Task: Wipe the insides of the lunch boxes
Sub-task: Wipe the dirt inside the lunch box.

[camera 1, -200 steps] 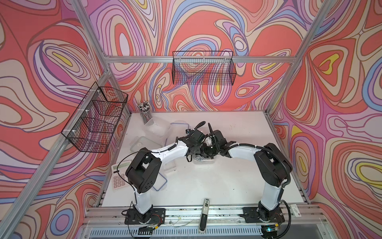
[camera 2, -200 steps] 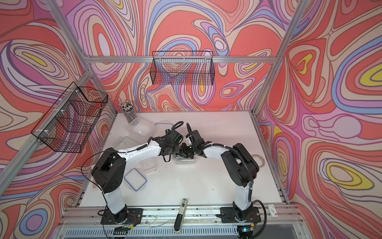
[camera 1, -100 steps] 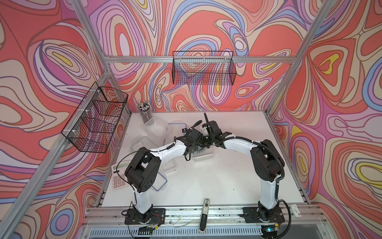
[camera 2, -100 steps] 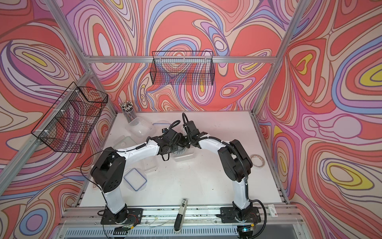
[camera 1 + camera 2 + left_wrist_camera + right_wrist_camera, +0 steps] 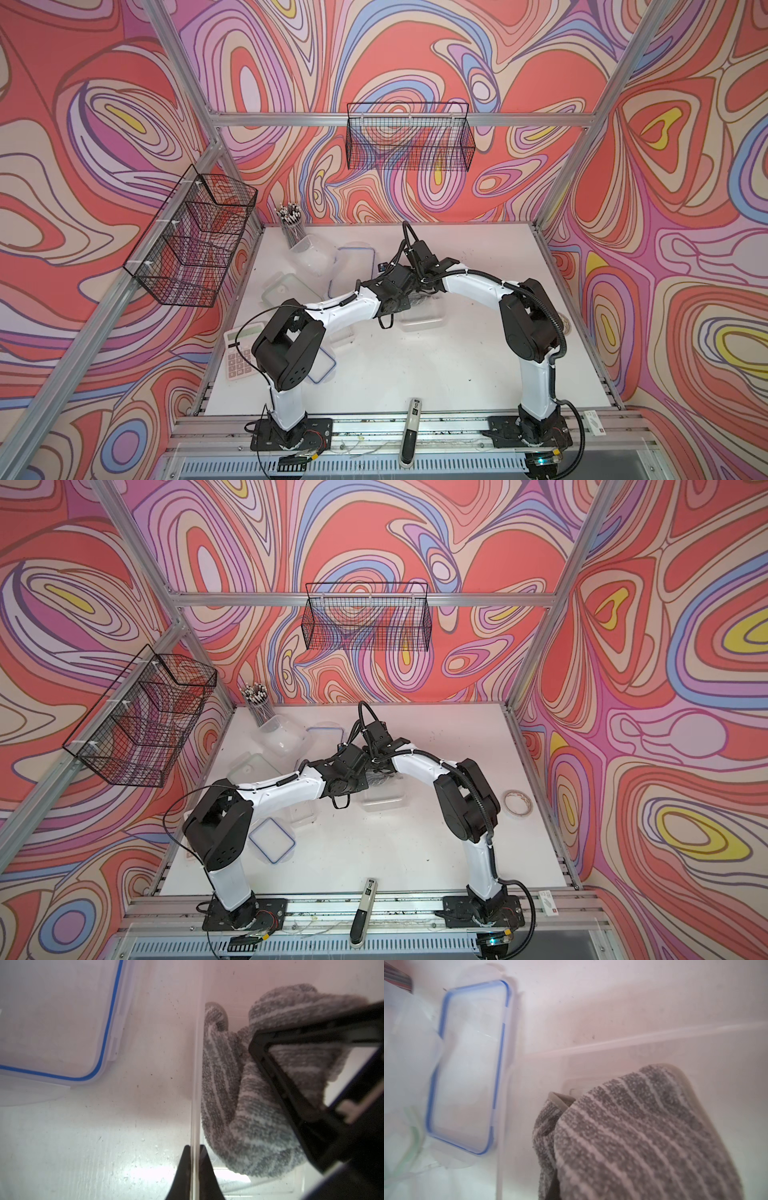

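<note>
Lunch box point(image 5: 422, 322) is steadied at mid-table while the grey striped cloth point(image 5: 643, 1136) is worked inside it.
Its clear wall is pinched by the left gripper point(image 5: 194, 1167), apparently to stop sliding; the cloth is clamped, bunched, in the closed right gripper point(image 5: 258, 1044) against the box's inside. A blue-rimmed lid point(image 5: 62, 1022) is laid aside, just beside the box. No writing can be read.

walls point(image 5: 415, 62): swirled red-pink print; table point(image 5: 415, 374): white; baskets point(image 5: 409, 137): black wire
</note>
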